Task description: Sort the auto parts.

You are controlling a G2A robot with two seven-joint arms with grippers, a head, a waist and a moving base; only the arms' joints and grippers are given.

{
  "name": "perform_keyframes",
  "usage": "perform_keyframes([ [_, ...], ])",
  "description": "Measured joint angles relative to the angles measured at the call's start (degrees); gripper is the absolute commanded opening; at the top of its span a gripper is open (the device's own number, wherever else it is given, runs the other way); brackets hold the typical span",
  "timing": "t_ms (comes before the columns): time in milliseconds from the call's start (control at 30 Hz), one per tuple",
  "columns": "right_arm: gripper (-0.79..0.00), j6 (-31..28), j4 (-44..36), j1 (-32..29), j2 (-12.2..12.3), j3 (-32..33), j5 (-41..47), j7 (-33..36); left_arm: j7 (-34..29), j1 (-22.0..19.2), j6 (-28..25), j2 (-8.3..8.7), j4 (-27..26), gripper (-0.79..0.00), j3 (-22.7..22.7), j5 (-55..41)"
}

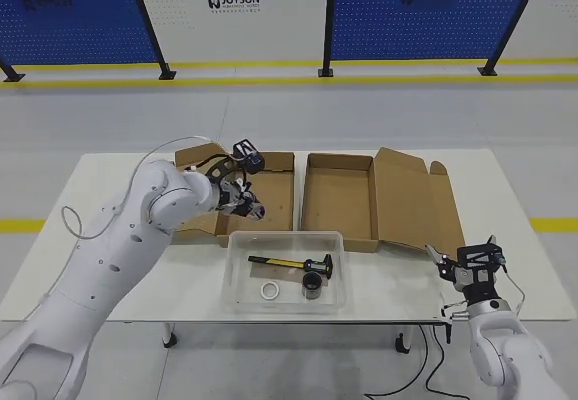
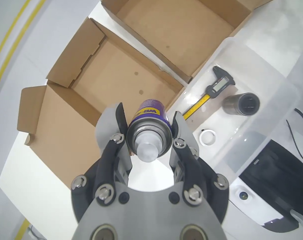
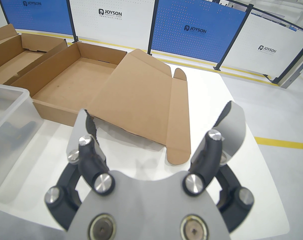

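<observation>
Grip: left tool (image 2: 148, 119) clamps spray can (image 2: 151, 111) above left box (image 2: 116, 76) | right tool (image 3: 157, 116) spread open near table's (image 3: 136, 158) front right edge, room around | can's far end hidden

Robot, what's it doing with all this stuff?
It is sorting parts. The left gripper holds a spray can above the near edge of the left box. The right gripper hangs open and empty beside the flap of the right box. A caliper, a cylinder and a ring lie in the bin.
</observation>
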Motion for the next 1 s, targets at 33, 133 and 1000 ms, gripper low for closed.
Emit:
perform_keyframes([
  [33,0.0,0.0,0.0,0.0,0.0,0.0,0.0,0.0,0.46,-0.67,0.07,-0.35,1.29,-0.785,0.85,0.69],
  [133,0.0,0.0,0.0,0.0,0.0,0.0,0.0,0.0,2.4,-2.64,0.14,-1.54,5.61,-0.785,3.15,0.85],
  [1000,0.0,0.0,0.0,0.0,0.0,0.0,0.0,0.0,14.2,-12.07,1.28,-11.96,36.47,-0.785,15.84,4.62],
])
